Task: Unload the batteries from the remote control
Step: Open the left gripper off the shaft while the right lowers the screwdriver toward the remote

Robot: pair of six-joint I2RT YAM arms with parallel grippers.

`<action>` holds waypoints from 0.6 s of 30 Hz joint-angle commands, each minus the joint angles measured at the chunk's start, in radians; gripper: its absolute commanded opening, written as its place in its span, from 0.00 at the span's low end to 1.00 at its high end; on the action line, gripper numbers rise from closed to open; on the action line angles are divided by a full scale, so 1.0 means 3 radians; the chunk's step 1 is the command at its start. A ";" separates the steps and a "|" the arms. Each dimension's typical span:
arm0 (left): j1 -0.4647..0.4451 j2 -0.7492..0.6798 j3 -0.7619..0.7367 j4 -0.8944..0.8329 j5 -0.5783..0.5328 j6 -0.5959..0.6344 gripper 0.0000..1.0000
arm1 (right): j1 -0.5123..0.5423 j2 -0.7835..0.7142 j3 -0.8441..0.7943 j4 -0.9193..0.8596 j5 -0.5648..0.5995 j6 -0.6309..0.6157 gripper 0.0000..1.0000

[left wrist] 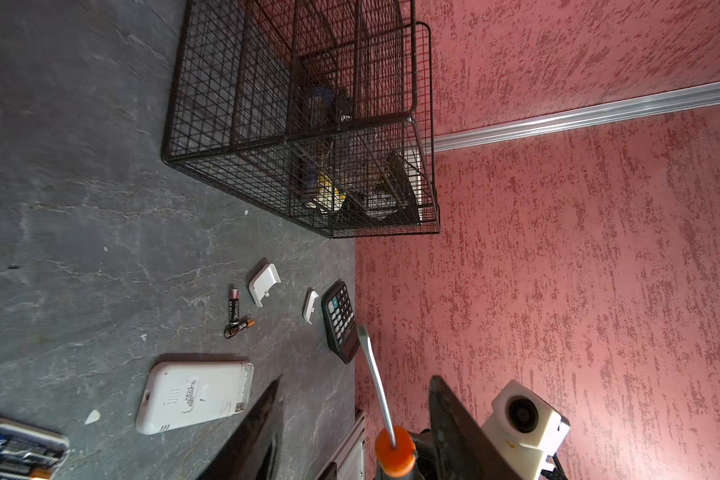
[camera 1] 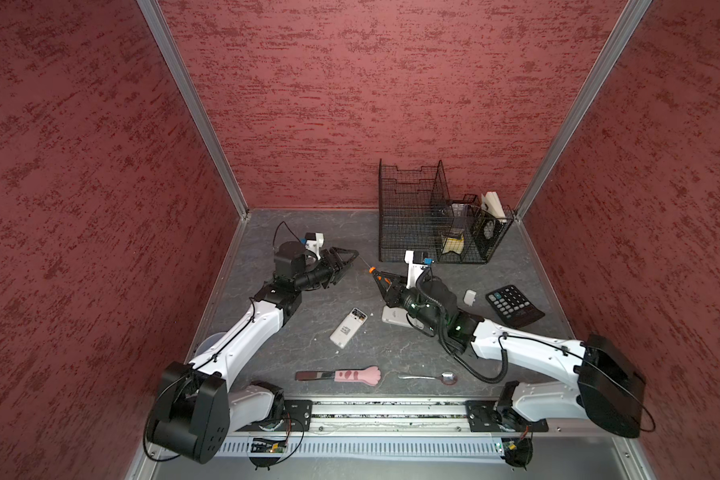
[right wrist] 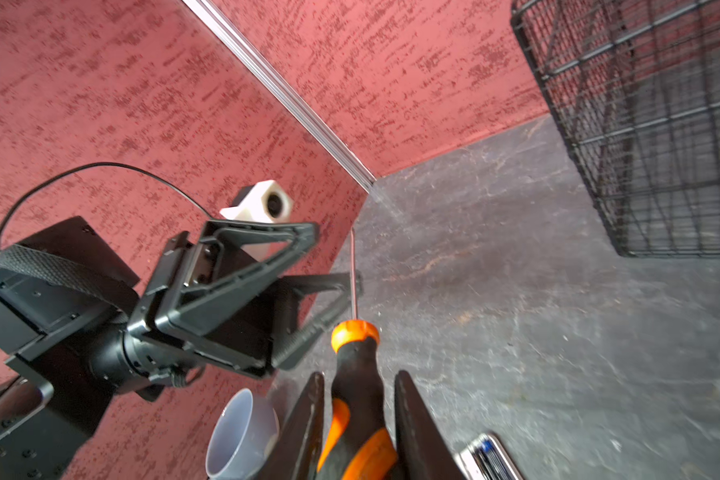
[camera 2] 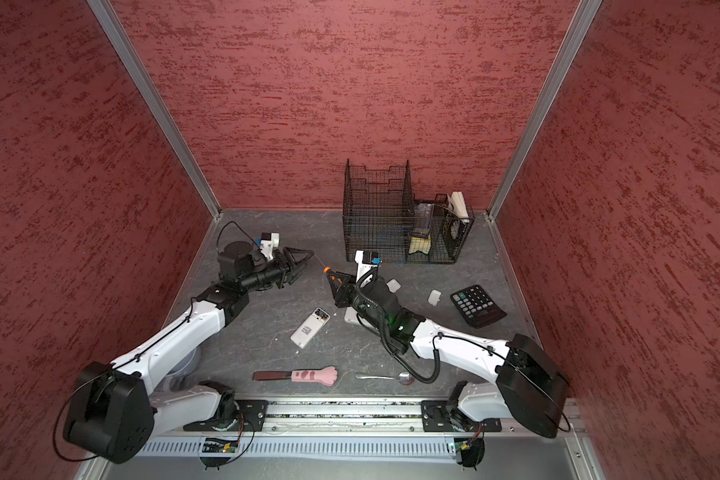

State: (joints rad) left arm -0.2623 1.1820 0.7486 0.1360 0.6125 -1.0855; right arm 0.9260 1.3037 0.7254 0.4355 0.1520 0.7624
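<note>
A white remote control [camera 1: 347, 329] lies back-up mid-table, its compartment open with dark batteries [camera 1: 358, 316] in it; the left wrist view shows these batteries [left wrist: 15, 451] too. Two loose batteries [left wrist: 234, 305] [left wrist: 240, 327] lie beyond a second white remote [left wrist: 196, 395], which is partly under my right arm [camera 1: 393, 318]. My right gripper [right wrist: 358, 376] is shut on the orange-and-black screwdriver handle [right wrist: 356, 374]. My left gripper [left wrist: 356, 380] is open, and the screwdriver's metal shaft [left wrist: 373, 365] passes between its jaws without touching them.
A black wire basket [camera 1: 425, 224] stands at the back right. A calculator [camera 1: 514, 305] and two white battery covers [left wrist: 264, 284] [left wrist: 310, 305] lie on the right. A pink paw-handled spatula [camera 1: 350, 375] and a spoon [camera 1: 429, 377] lie near the front edge. A pale cup [right wrist: 242, 432] sits under my left arm.
</note>
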 commanded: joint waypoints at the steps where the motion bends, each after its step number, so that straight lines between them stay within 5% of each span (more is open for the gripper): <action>1: 0.0200 -0.0196 -0.0122 -0.0207 0.0112 0.0150 0.57 | 0.0001 -0.0152 -0.0022 -0.0497 -0.0120 -0.0092 0.00; 11: 0.0700 -0.0397 -0.0265 -0.0984 0.0519 0.0585 0.61 | 0.0001 -0.0273 0.0245 -0.1403 -0.0374 -0.0218 0.00; 18: 0.0604 -0.0421 -0.0331 -0.1566 0.0294 0.1098 0.64 | -0.0087 -0.0074 0.0427 -0.2000 -0.0641 0.0836 0.00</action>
State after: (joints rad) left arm -0.0662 1.0729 0.6632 -0.2260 0.7261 -0.8639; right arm 0.9173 1.2652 0.8330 -0.0555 0.0189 0.8310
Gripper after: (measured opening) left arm 0.634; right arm 0.281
